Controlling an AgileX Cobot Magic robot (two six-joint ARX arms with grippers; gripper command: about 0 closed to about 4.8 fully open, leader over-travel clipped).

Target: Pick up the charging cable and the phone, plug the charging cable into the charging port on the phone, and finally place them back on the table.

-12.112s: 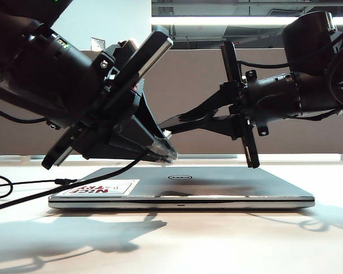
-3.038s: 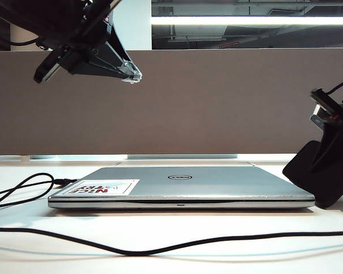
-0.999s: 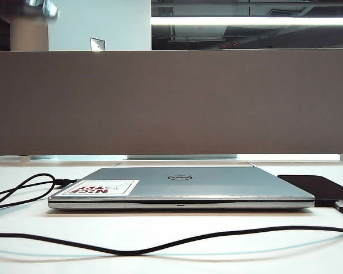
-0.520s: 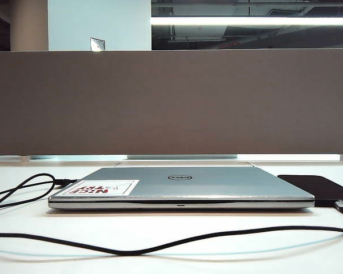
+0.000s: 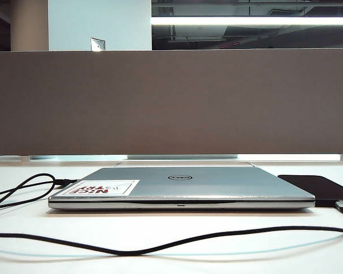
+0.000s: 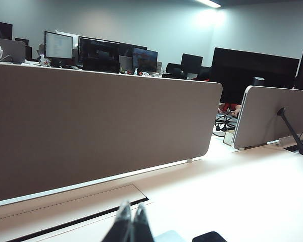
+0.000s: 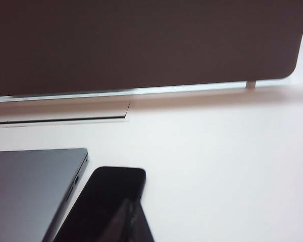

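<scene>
Both grippers are seen only from their own wrist cameras and are absent from the exterior view. The left gripper (image 6: 130, 224) is held with its fingers pressed together and nothing between them, above the table (image 5: 217, 251) and facing the brown divider panel (image 5: 171, 103). The right gripper (image 7: 131, 222) is likewise closed and empty, poised over the phone (image 7: 108, 199).

The phone (image 5: 320, 187) is laid flat on the table just beside the right edge of the closed silver laptop (image 5: 180, 185). The charging cable (image 5: 160, 245) is seen plugged into the phone's near short edge at the charging port (image 5: 341, 204); from there it is draped in a shallow curve across the table in front of the laptop and off the left edge of the exterior view. A second loop of cord (image 5: 20, 191) is lying left of the laptop. White tabletop is left bare behind the phone, up to the divider. Office monitors (image 6: 101, 50) are visible beyond the panel.
</scene>
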